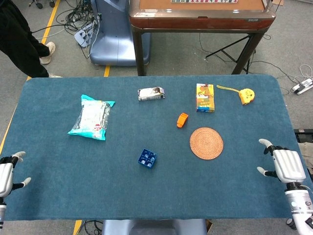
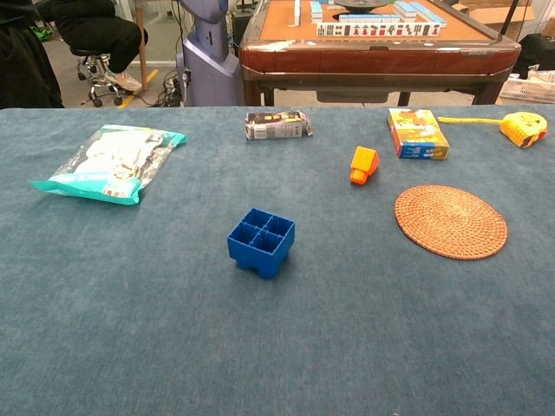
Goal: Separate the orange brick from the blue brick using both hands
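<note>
The blue brick (image 1: 147, 157) (image 2: 261, 241) lies near the middle of the table, hollow side up. The orange brick (image 1: 182, 119) (image 2: 364, 165) lies apart from it, further back and to the right. My left hand (image 1: 6, 175) is at the table's near left edge, fingers apart, holding nothing. My right hand (image 1: 283, 165) hangs at the near right edge, also empty with fingers spread. Neither hand shows in the chest view.
A woven round coaster (image 1: 206, 143) (image 2: 450, 221) lies right of the bricks. A snack bag (image 1: 91, 116) (image 2: 108, 162) lies at the left. A small wrapped pack (image 1: 151, 93), a colourful box (image 1: 205, 97) and a yellow tape measure (image 1: 246, 95) line the back.
</note>
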Available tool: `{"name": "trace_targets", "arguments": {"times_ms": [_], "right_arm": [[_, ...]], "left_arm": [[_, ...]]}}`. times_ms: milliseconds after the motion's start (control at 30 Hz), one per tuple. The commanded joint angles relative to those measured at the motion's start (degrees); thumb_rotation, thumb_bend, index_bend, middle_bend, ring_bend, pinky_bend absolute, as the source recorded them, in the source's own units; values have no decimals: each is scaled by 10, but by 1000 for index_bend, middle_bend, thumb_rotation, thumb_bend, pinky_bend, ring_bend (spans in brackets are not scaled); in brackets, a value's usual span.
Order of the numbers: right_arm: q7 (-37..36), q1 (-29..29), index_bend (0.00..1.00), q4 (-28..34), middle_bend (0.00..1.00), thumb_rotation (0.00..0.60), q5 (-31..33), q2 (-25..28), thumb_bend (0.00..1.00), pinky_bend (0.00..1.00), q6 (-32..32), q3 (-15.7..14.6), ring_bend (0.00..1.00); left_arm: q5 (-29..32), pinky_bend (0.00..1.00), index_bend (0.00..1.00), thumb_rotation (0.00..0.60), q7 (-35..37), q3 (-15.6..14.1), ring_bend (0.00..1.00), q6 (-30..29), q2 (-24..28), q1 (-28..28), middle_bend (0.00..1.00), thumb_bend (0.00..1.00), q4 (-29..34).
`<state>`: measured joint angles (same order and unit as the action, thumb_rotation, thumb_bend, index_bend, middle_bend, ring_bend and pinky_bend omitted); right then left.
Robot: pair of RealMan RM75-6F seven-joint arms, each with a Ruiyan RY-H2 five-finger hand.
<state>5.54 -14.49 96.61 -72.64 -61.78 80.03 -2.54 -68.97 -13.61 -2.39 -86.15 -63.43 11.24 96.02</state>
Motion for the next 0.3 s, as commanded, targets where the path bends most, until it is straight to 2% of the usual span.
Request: {"name": "trace_targets", "arguments": {"times_ms": [33, 300], "right_arm": [[-6, 9, 219, -1, 439, 600, -7, 4, 0, 465, 3, 7, 427], [-8, 8, 227, -1, 439, 600, -13, 7, 0, 465, -20, 21, 427]], "left_arm": [[-9, 543, 303, 600, -2, 2, 294, -4, -4, -7, 351, 11, 0], [-23, 543, 303, 600, -14, 14, 294, 2, -11, -13, 351, 11, 7]]}}
